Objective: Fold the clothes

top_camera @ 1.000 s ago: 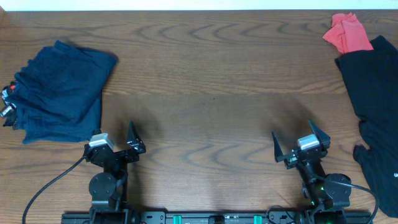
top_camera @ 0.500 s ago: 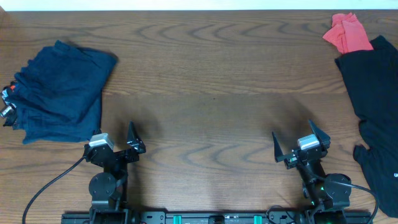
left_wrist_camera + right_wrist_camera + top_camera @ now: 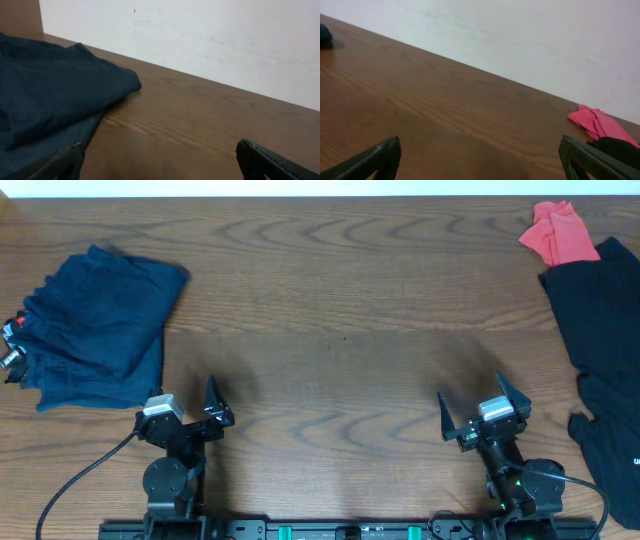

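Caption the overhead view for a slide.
Left gripper, right gripper open; navy garment left, black top and coral garment right.

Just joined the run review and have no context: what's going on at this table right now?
Nothing is being handled at the moment. The left gripper and right gripper both sit at the near edge of the table, jaws open and empty. A navy garment lies in a rough pile on the left. The black top sprawls unfolded at the right edge, with a coral-red garment crumpled at its far end. Folding hasn't started on those two.
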Action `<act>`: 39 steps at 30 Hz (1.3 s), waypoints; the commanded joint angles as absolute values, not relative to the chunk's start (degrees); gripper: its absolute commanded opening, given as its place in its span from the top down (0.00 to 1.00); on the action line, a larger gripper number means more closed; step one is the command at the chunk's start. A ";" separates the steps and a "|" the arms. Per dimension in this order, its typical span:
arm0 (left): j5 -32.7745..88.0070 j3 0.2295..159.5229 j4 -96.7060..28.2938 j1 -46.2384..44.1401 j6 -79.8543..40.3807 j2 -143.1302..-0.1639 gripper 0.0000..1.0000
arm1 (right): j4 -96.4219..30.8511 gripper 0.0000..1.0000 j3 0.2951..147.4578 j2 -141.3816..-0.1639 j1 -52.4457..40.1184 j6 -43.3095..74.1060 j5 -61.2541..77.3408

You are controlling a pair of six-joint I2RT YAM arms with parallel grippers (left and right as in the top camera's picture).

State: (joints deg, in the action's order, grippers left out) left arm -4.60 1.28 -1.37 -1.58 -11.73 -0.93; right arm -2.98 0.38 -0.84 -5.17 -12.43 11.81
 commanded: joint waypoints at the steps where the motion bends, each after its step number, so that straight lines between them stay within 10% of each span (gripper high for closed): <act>1: -4.91 0.30 -3.79 -1.30 -10.74 -1.04 0.02 | -3.20 0.01 0.32 -0.56 -5.63 -12.91 11.99; 23: -3.42 1.17 -4.05 -1.30 -11.20 -1.06 0.02 | -4.12 0.01 0.89 -0.82 -5.63 -1.50 10.04; 39: 1.10 29.80 -28.80 -1.30 -15.51 -31.83 0.02 | -35.05 0.01 29.04 -29.56 -3.46 9.91 3.42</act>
State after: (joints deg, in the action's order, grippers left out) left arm 0.05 23.46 -25.61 -1.58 -15.03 -24.95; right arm -32.58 24.29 -22.41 -5.04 6.20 4.40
